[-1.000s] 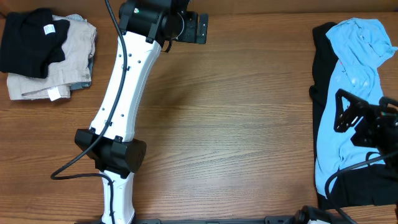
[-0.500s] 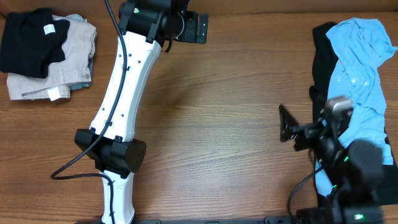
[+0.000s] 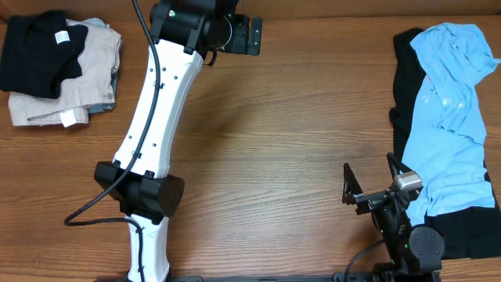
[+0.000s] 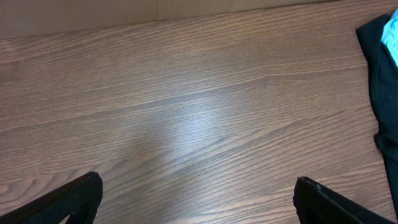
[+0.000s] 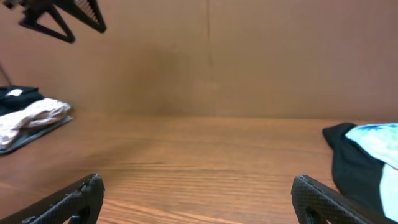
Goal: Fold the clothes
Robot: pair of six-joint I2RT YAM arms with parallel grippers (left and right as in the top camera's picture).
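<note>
Table (image 3: 297, 157): the middle is bare wood, with no garment laid out for folding.

Left arm (image 3: 156, 117): it stretches from the near edge to the far side and is nowhere near any cloth.

Unfolded heap, right edge: the blue shirt (image 3: 450, 117) lies rumpled and lengthwise on top of a black garment (image 3: 403, 125). The black shows along the shirt's left side and at the near end. You can't tell whether that black is one piece or two. Neither one is folded, so count this as the work left.

Folded stack, far left corner: a black piece (image 3: 35, 55) sits on a beige piece (image 3: 94, 70), both squared up. A greyish edge shows under them, too little to name. Count this as the done part. My read is at least two items finished and at least two to go, so roughly halfway.

Right gripper (image 3: 368, 178): jaws spread wide and empty. It sits well above bare table just left of the heap, touching no cloth.

Left gripper (image 4: 198, 199): jaws also wide and empty, above bare wood at the far side. Only the heap's black edge and a bit of the blue shirt show at the right of its view.

Label (image 3: 60, 36): small and white, on the folded black piece.

Likely next step: you pull one item from the heap into the open middle.
</note>
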